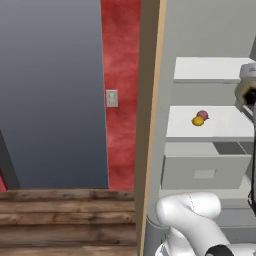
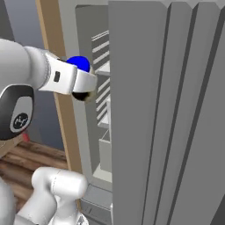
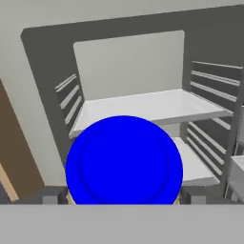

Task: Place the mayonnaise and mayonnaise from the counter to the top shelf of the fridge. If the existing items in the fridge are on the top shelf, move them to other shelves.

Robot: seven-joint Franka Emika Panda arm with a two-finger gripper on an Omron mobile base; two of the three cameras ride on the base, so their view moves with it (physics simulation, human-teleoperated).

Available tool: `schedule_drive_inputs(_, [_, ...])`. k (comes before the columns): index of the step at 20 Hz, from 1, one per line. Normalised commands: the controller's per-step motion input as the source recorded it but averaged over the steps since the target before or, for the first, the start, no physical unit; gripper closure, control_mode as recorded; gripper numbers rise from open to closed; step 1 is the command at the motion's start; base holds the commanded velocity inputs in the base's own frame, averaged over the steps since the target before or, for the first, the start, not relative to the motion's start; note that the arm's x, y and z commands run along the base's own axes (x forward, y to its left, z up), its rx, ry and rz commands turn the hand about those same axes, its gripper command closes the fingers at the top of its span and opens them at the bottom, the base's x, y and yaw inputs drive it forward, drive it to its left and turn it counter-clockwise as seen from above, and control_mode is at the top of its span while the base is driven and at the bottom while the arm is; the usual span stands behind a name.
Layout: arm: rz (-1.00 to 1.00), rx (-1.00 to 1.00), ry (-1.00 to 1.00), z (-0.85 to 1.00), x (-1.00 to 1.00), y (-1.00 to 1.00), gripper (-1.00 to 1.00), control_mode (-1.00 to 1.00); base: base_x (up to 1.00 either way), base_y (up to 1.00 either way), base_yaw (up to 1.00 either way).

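My gripper (image 3: 124,198) holds a mayonnaise jar (image 3: 124,162) between its jaws, blue lid toward me, just outside the fridge (image 3: 43,71) opening. Beyond it the top shelf (image 3: 143,107) lies bare to its back edge. On the shelf below (image 1: 225,125), a red fruit (image 1: 202,115) and an orange fruit (image 1: 198,121) sit touching near the middle.

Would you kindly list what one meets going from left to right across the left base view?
Grey wall → wall switch on the red wall → wooden frame edge → orange-yellow fruit → dark red fruit → mayonnaise jar at the right edge.

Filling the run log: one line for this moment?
gripper: shut on mayonnaise jar | facing open fridge | top shelf: bare | two fruits: lower shelf
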Motion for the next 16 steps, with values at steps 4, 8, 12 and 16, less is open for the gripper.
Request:
schedule_drive_inputs(4, [-0.01, 0.00, -0.19, 0.13, 1.00, -0.29, 1.00, -1.00, 0.00, 0.00, 0.00])
schedule_drive_inputs(8, [0.06, 0.00, -0.02, -0.19, 1.00, -0.29, 1.00, -1.00, 0.00, 0.00, 0.00])
schedule_drive_inputs(12, [0.06, 0.00, 0.00, -0.29, 1.00, -0.09, 1.00, -1.00, 0.00, 0.00, 0.00])
schedule_drive_inputs(16, [0.03, 0.00, 0.00, -0.36, 1.00, -0.02, 1.00, -1.00, 0.00, 0.00, 0.00])
